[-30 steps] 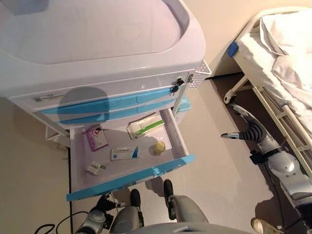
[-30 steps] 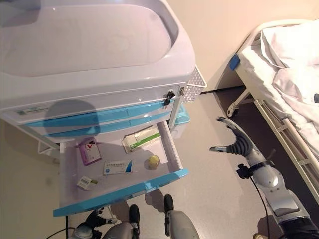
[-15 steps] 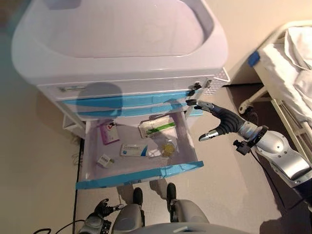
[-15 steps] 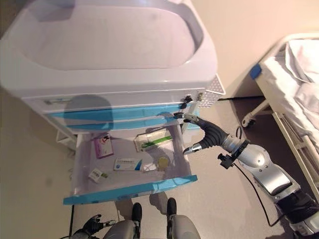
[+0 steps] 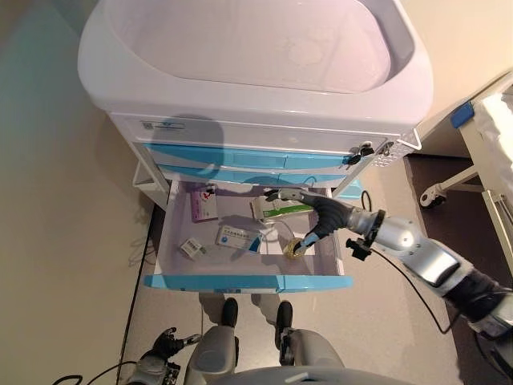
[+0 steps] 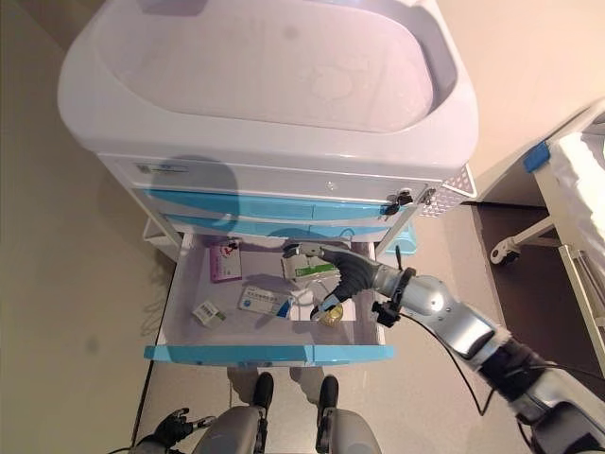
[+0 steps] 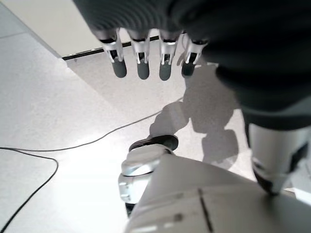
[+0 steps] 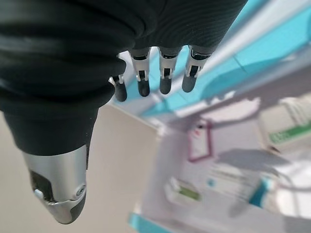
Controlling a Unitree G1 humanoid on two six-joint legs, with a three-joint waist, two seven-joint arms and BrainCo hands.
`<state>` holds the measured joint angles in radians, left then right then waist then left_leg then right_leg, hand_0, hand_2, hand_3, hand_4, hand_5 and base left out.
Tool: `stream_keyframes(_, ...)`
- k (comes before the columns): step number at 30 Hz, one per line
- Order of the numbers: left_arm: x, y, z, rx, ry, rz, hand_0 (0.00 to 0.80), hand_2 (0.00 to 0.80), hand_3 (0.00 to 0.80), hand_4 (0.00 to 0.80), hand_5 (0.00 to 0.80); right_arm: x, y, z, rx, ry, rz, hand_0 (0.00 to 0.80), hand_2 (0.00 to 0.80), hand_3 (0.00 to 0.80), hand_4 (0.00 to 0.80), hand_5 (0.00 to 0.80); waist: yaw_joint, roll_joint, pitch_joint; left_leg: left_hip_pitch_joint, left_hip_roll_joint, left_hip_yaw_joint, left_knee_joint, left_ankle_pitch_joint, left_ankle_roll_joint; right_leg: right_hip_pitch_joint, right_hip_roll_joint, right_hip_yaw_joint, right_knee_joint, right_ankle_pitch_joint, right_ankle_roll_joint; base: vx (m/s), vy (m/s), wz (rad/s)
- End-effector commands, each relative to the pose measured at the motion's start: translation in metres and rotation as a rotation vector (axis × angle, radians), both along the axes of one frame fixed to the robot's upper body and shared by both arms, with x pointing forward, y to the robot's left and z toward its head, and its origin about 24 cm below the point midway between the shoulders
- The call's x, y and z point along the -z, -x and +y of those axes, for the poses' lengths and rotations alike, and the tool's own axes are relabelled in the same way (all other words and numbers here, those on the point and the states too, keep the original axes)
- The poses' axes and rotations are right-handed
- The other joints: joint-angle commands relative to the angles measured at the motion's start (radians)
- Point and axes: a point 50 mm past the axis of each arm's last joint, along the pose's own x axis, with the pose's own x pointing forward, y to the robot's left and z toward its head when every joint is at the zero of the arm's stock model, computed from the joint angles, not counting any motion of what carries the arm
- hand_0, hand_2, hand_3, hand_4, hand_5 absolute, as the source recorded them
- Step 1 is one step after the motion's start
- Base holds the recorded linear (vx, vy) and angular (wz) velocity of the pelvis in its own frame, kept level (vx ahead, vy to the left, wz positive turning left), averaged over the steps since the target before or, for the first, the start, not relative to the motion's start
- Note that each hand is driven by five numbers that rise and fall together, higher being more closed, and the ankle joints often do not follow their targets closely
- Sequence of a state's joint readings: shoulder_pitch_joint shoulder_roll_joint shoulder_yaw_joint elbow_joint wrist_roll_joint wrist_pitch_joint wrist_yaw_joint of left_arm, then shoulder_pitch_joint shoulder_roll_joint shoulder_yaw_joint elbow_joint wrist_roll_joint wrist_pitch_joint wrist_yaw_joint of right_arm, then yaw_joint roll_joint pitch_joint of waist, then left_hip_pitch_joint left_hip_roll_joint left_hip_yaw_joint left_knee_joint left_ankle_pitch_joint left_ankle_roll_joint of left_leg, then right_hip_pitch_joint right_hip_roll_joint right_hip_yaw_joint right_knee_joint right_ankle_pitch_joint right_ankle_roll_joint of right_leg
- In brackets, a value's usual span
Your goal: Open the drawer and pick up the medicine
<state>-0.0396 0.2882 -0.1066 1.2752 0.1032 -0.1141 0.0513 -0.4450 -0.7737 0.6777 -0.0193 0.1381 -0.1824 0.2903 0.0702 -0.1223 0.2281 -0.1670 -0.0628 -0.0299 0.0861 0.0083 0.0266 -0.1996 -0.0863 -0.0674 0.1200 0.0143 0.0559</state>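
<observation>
- Cart [image 5: 256, 88]: white medical trolley, blue drawer fronts. Upper drawers closed; lowest drawer [image 5: 248, 282] pulled out, blue front facing the robot.
- Drawer contents, all lying flat on the drawer floor:
  - pink packet [image 5: 205, 206] at the back, robot's left
  - white-and-green box [image 5: 276, 210] at the back, robot's right
  - white-and-blue box [image 5: 237, 238] mid-drawer, just in front of the green one
  - small white-green box [image 5: 191, 248] near the front left
  - small yellow round item [image 6: 328, 316] front right, near the drawer's right wall; can't tell what it is
- Right hand [image 5: 314, 221]: arm comes in from the robot's right, over the drawer's right wall, hand inside the drawer opening.
  - Fingers stretched out toward the left over the white-and-green box; thumb [image 5: 307, 238] pointing down, its tip at the yellow item. Contact with either: can't tell.
  - Right wrist view: fingers [image 8: 164, 77] in a straight row, thumb apart, nothing between them. Hand released, not gripping.
- Medicine: all of it in the drawer, none in either hand.
- Left hand [image 7: 146, 58]: low at the robot's left side, off the cart. Wrist view shows fingers loosely straight over bare floor, holding nothing.
- Bed [image 5: 489, 144] with a white frame at the robot's right, well apart from the cart.
</observation>
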Motion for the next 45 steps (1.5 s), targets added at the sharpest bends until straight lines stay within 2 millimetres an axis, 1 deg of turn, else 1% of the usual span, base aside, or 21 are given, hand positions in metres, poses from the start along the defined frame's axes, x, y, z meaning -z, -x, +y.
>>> stream_keyframes(1, 0.003, 0.008, -0.003, 0.019, -0.010, 0.030, 0.000, 0.000, 0.000, 0.000, 0.000, -0.007, -0.001, 0.012, -0.038, 0.007, -0.070, 0.000, 0.000, 0.000, 0.000, 0.000, 0.016, -0.017, -0.011, -0.024, -0.050, 0.000, 0.023, -0.010, 0.006, -0.038, -0.021, 0.013, 0.075, 0.034, 0.062, -0.005, -0.007, 0.06)
stream_keyframes(2, 0.003, 0.007, -0.004, 0.025, -0.007, 0.029, 0.000, 0.000, 0.000, 0.000, 0.000, 0.001, -0.004, 0.015, -0.031, 0.063, -0.080, 0.000, 0.000, 0.000, 0.000, 0.000, 0.019, -0.014, -0.010, -0.025, -0.050, -0.005, 0.023, -0.010, 0.006, -0.040, -0.023, 0.011, 0.077, 0.032, 0.061, -0.005, -0.005, 0.07)
stream_keyframes(3, 0.003, 0.007, -0.004, 0.024, -0.007, 0.029, 0.000, 0.000, 0.000, 0.000, 0.000, 0.002, -0.004, 0.015, -0.032, 0.063, -0.081, 0.000, 0.000, 0.000, 0.000, 0.000, 0.018, -0.014, -0.010, -0.025, -0.050, -0.005, 0.023, -0.010, 0.006, -0.040, -0.023, 0.010, 0.077, 0.032, 0.061, -0.009, -0.006, 0.08)
stream_keyframes(4, 0.003, 0.006, -0.004, 0.028, -0.009, 0.027, 0.000, 0.000, 0.000, 0.000, 0.000, 0.012, -0.008, 0.013, -0.011, 0.129, -0.089, 0.000, 0.000, 0.000, 0.000, 0.000, 0.019, -0.011, -0.009, -0.026, -0.051, -0.009, 0.023, -0.009, 0.006, -0.041, -0.024, 0.007, 0.081, 0.029, 0.060, -0.004, 0.002, 0.05)
stream_keyframes(5, 0.003, 0.006, -0.004, 0.033, -0.011, 0.028, 0.000, 0.000, 0.000, 0.000, 0.000, 0.017, -0.010, 0.011, -0.003, 0.177, -0.112, 0.000, 0.000, 0.000, 0.000, 0.000, 0.020, -0.009, -0.009, -0.026, -0.052, -0.012, 0.021, -0.008, 0.006, -0.042, -0.025, 0.007, 0.082, 0.028, 0.061, -0.002, 0.002, 0.06)
stream_keyframes(12, 0.002, 0.006, -0.003, 0.047, -0.025, 0.029, 0.000, 0.000, 0.000, 0.000, 0.000, 0.037, -0.023, 0.004, 0.044, 0.402, -0.236, 0.000, 0.000, 0.000, 0.000, 0.000, 0.024, -0.001, -0.002, -0.026, -0.055, -0.021, 0.020, -0.007, 0.008, -0.042, -0.028, 0.002, 0.089, 0.025, 0.060, -0.001, -0.001, 0.02)
stream_keyframes(14, 0.002, 0.005, -0.003, 0.055, -0.026, 0.030, 0.000, 0.000, 0.000, 0.000, 0.000, 0.045, -0.025, 0.002, 0.054, 0.450, -0.238, 0.000, 0.000, 0.000, 0.000, 0.000, 0.026, 0.003, -0.002, -0.027, -0.056, -0.023, 0.022, -0.008, 0.009, -0.043, -0.029, 0.000, 0.092, 0.024, 0.059, 0.001, -0.005, 0.03)
stream_keyframes(17, 0.002, 0.002, -0.007, 0.074, -0.024, 0.027, 0.000, 0.000, 0.000, 0.000, 0.000, 0.064, -0.031, -0.003, 0.101, 0.527, -0.213, 0.000, 0.000, 0.000, 0.000, 0.000, 0.029, 0.010, 0.000, -0.028, -0.059, -0.032, 0.023, -0.008, 0.010, -0.043, -0.030, -0.006, 0.098, 0.019, 0.057, -0.001, -0.017, 0.07)
stream_keyframes(18, 0.002, 0.002, -0.006, 0.073, -0.025, 0.027, 0.000, 0.000, 0.000, 0.000, 0.000, 0.064, -0.031, -0.003, 0.100, 0.526, -0.213, 0.000, 0.000, 0.000, 0.000, 0.000, 0.029, 0.010, 0.000, -0.028, -0.059, -0.032, 0.023, -0.008, 0.010, -0.043, -0.030, -0.006, 0.099, 0.019, 0.057, 0.000, 0.000, 0.00)
stream_keyframes(19, 0.002, 0.001, -0.008, 0.082, -0.024, 0.024, 0.000, 0.000, 0.000, 0.000, 0.000, 0.072, -0.032, -0.006, 0.120, 0.549, -0.198, 0.000, 0.000, 0.000, 0.000, 0.000, 0.030, 0.013, 0.000, -0.028, -0.060, -0.035, 0.022, -0.008, 0.010, -0.043, -0.031, -0.007, 0.098, 0.019, 0.057, 0.000, 0.000, 0.00)
stream_keyframes(24, 0.003, -0.002, -0.013, 0.103, -0.012, 0.019, 0.000, 0.000, 0.000, 0.000, 0.000, 0.086, -0.038, -0.011, 0.184, 0.602, -0.180, 0.000, 0.000, 0.000, 0.000, 0.000, 0.034, 0.025, 0.002, -0.030, -0.063, -0.042, 0.021, -0.006, 0.011, -0.044, -0.035, -0.013, 0.103, 0.016, 0.055, 0.001, -0.005, 0.01)
stream_keyframes(25, 0.003, -0.003, -0.014, 0.110, -0.012, 0.016, 0.000, 0.000, 0.000, 0.000, 0.000, 0.092, -0.039, -0.016, 0.209, 0.626, -0.168, 0.000, 0.000, 0.000, 0.000, 0.000, 0.037, 0.028, 0.003, -0.030, -0.063, -0.046, 0.021, -0.005, 0.011, -0.044, -0.036, -0.016, 0.104, 0.015, 0.055, 0.005, -0.022, 0.07)
stream_keyframes(32, 0.003, -0.006, -0.019, 0.129, -0.012, 0.011, 0.000, 0.000, 0.000, 0.000, 0.000, 0.096, -0.044, -0.008, 0.224, 0.649, -0.185, 0.000, 0.000, 0.000, 0.000, 0.000, 0.038, 0.045, 0.013, -0.038, -0.066, -0.058, 0.024, 0.000, 0.012, -0.049, -0.040, -0.022, 0.110, 0.012, 0.053, -0.003, -0.010, 0.10)
stream_keyframes(38, 0.004, -0.009, -0.024, 0.137, -0.008, 0.005, 0.000, 0.000, 0.000, 0.000, 0.000, 0.108, -0.045, -0.009, 0.257, 0.692, -0.166, 0.000, 0.000, 0.000, 0.000, 0.000, 0.041, 0.053, 0.019, -0.046, -0.066, -0.063, 0.023, 0.004, 0.011, -0.053, -0.042, -0.029, 0.107, 0.014, 0.052, -0.001, -0.002, 0.01)
stream_keyframes(45, 0.003, -0.012, -0.026, 0.143, -0.011, 0.003, 0.000, 0.000, 0.000, 0.000, 0.000, 0.109, -0.047, -0.012, 0.256, 0.744, -0.198, 0.000, 0.000, 0.000, 0.000, 0.000, 0.042, 0.055, 0.022, -0.049, -0.066, -0.064, 0.022, 0.005, 0.011, -0.061, -0.044, -0.028, 0.116, 0.013, 0.051, 0.001, -0.001, 0.00)
